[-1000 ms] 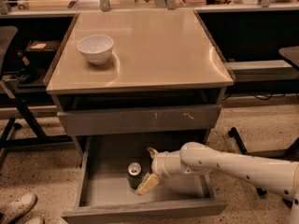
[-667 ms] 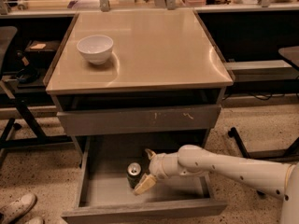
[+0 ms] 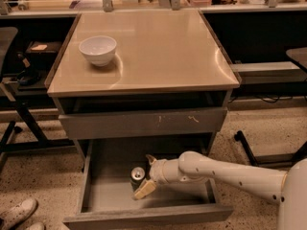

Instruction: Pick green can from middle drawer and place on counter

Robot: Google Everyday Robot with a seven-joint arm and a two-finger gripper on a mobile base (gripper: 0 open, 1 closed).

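The green can (image 3: 137, 176) stands upright on the floor of the open middle drawer (image 3: 110, 198), its silver top showing. My gripper (image 3: 147, 174) reaches in from the right on the white arm (image 3: 225, 171). It is open, with one finger behind the can and the tan-padded finger (image 3: 145, 189) in front, so the jaws sit at the can's right side. The can rests on the drawer floor. The tan counter (image 3: 158, 47) is above, on top of the grey cabinet.
A white bowl (image 3: 98, 49) sits on the counter's left part. A closed grey drawer front with pale scratches (image 3: 144, 122) overhangs the open drawer. A chair base (image 3: 14, 128) stands left, shoes (image 3: 19, 213) at bottom left, and a dark stand (image 3: 249, 147) on the right.
My gripper has edged left, closer to the green can, and its fingers now sit beside the can. The can has not moved.
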